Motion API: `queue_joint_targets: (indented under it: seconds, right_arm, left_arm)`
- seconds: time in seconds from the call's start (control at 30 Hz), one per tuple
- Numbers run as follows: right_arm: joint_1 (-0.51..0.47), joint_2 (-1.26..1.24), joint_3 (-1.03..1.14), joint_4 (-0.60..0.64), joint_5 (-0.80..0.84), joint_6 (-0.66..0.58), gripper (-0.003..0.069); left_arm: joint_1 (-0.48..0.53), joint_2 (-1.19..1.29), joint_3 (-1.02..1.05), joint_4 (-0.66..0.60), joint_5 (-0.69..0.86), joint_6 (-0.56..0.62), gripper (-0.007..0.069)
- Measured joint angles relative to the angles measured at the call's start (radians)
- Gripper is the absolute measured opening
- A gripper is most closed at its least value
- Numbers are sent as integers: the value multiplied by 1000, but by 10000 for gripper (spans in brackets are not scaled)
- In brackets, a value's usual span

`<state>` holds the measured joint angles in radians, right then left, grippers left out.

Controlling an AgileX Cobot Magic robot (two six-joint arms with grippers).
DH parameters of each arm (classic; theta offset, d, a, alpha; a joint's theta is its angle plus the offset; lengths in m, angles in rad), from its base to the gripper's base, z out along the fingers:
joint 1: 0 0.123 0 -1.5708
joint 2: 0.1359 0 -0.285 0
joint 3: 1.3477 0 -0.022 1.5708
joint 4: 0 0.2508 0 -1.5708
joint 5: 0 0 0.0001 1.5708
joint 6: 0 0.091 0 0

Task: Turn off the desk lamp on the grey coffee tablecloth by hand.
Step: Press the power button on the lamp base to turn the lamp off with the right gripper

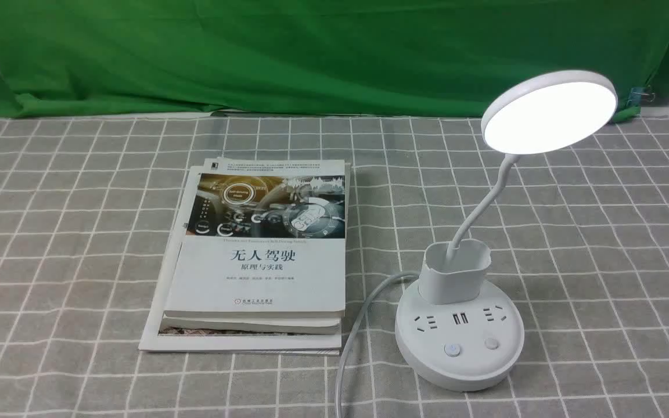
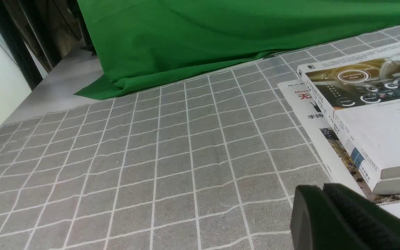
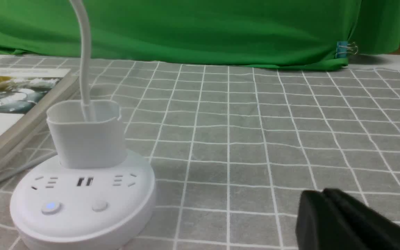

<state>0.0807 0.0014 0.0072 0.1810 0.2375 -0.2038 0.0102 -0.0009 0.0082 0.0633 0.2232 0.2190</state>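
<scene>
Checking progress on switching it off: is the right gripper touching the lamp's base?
Apart. The right wrist view shows gridded tablecloth between the right gripper and the desk lamp base.

White desk lamp (image 1: 454, 280) with 1 blue-lit button (image 1: 452, 349); grey-brown tablecloth (image 1: 601, 232) gridded in white; plain green backdrop (image 1: 311, 52).

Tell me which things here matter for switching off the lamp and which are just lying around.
For the job: desk lamp, its lit button, grey checked tablecloth, right gripper.
Just lying about: stacked books, green backdrop, binder clip.

Books (image 1: 259, 255) left of desk lamp (image 1: 455, 273), both on tablecloth (image 1: 601, 261)
</scene>
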Motion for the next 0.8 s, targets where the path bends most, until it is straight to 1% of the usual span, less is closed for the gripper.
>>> queue_joint_targets:
  seconds: [0.4, 0.53, 0.63, 0.67, 0.7, 0.73, 0.8]
  right_arm:
    - [0, 0, 0, 0, 0, 0, 52]
    - [0, 0, 0, 0, -31, 0, 52]
    - [0, 0, 0, -1, -97, 0, 52]
    - [0, 0, 0, -1, -170, 0, 52]
    - [0, 0, 0, -1, -178, 0, 52]
    - [0, 0, 0, -1, -245, 3, 52]
    - [0, 0, 0, -1, -278, 8, 52]
  left_arm:
    - [0, 0, 0, 1, 0, 0, 19]
    - [0, 0, 0, 1, 0, 0, 19]
    - [0, 0, 0, 1, 0, 0, 19]
    - [0, 0, 0, 1, 0, 0, 19]
    - [0, 0, 0, 1, 0, 0, 19]
    - [0, 0, 0, 1, 0, 0, 19]
    - [0, 0, 0, 1, 0, 0, 19]
